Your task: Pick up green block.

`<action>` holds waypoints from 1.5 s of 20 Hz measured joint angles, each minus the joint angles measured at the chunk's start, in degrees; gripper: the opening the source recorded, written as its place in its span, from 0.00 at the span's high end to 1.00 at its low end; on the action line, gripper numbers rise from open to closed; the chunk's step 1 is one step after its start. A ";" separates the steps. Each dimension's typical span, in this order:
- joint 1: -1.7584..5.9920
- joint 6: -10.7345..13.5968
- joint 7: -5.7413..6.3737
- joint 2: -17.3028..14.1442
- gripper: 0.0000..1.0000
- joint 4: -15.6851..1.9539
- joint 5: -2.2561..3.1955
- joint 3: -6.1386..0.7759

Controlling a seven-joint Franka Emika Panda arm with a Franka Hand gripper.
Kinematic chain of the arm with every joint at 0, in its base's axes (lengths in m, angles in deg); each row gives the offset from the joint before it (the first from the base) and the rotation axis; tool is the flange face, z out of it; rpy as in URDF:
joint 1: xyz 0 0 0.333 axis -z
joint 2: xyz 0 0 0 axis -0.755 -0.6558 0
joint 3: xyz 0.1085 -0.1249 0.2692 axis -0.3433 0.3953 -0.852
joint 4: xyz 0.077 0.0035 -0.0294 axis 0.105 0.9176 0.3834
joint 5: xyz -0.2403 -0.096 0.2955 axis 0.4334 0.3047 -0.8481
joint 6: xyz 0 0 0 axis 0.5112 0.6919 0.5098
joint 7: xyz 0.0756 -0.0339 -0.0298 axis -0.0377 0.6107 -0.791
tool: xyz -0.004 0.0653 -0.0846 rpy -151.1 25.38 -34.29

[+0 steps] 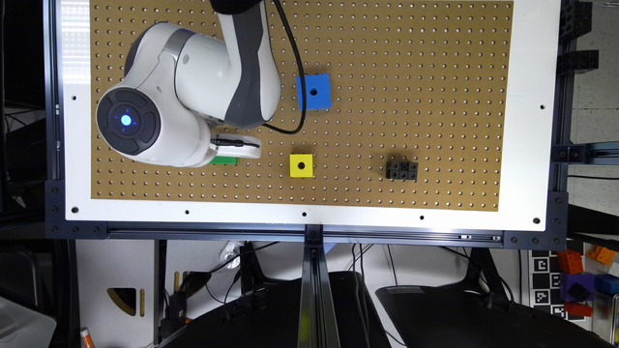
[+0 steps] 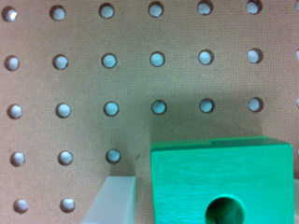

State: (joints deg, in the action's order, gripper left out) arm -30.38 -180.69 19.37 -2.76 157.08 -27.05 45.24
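— Green block (image 2: 223,182) is filling the near corner of the wrist view, its round hole facing up; one pale finger (image 2: 113,199) is standing just beside one of its sides, a thin gap showing between them.

— And the other finger?

— It is lying past the frame's edge on the block's far side; so the jaws are sitting apart, wider than the block, straddling it; nothing is being squeezed that I can make out.

— Where is the block sitting on the board?

— On the pegboard (image 1: 411,48), toward the exterior view's left; only a green sliver (image 1: 224,160) is peeking out from under the white gripper (image 1: 237,147), with the arm (image 1: 193,92) looming over it.

— What else is lying there?

— A yellow block (image 1: 301,166) is resting near it, toward the exterior view's right; a blue block (image 1: 314,92) is sitting farther up the board; a small black piece (image 1: 402,171) is lying well apart, beyond the yellow one.
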 joint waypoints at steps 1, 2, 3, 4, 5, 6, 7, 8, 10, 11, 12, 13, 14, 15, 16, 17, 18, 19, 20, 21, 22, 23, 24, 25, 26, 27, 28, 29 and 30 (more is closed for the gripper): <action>0.00 0.00 0.00 0.00 0.00 0.00 0.00 0.00; -0.03 0.00 0.00 0.00 0.00 -0.01 0.00 0.00; -0.07 0.00 0.00 -0.02 0.00 -0.05 0.00 -0.02; -0.09 0.00 0.00 -0.03 1.00 -0.13 0.00 -0.06; -0.09 0.00 0.00 -0.03 1.00 -0.13 0.00 -0.06; -0.09 0.00 0.00 -0.03 1.00 -0.13 0.00 -0.06; -0.09 0.00 0.00 -0.03 1.00 -0.13 0.00 -0.06; -0.09 0.00 0.00 -0.03 1.00 -0.13 0.00 -0.06; -0.09 0.00 0.00 -0.03 1.00 -0.12 0.00 -0.06; -0.11 0.06 0.00 -0.03 1.00 -0.11 0.02 -0.07; -0.11 0.07 0.00 -0.03 1.00 -0.11 0.04 -0.07; -0.11 0.07 0.00 -0.03 1.00 -0.11 0.06 -0.07; -0.11 0.07 0.00 -0.03 1.00 -0.11 0.07 -0.07; -0.11 0.07 0.00 -0.03 1.00 -0.11 0.08 -0.07; -0.11 0.08 0.00 -0.03 1.00 -0.11 0.09 -0.07; -0.11 0.08 0.00 -0.03 1.00 -0.11 0.09 -0.07; -0.11 0.08 0.00 -0.02 1.00 -0.11 0.10 -0.07; -0.12 0.12 0.00 0.04 1.00 -0.10 0.10 -0.07; -0.12 0.18 0.00 0.15 1.00 -0.10 0.10 -0.09; -0.12 0.41 0.00 0.41 1.00 -0.10 0.10 -0.10; -0.12 0.90 0.00 0.89 1.00 -0.10 0.10 -0.11; -0.12 1.58 0.00 1.58 1.00 -0.11 0.10 -0.12; -0.12 2.65 0.00 2.52 1.00 -0.10 0.10 -0.14; -0.12 3.71 0.00 3.41 1.00 -0.10 0.10 -0.15; -0.12 4.50 0.00 4.03 1.00 -0.09 0.10 -0.16; -0.12 5.11 0.00 4.50 1.00 -0.09 0.10 -0.17; -0.12 5.44 0.00 4.80 1.00 -0.09 0.10 -0.18; -0.12 5.68 0.00 5.13 1.00 -0.09 0.10 -0.18; -0.12 6.10 0.00 5.68 1.00 -0.09 0.10 -0.19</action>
State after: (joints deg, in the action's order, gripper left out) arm -30.50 -174.58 19.37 2.92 156.99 -26.95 45.05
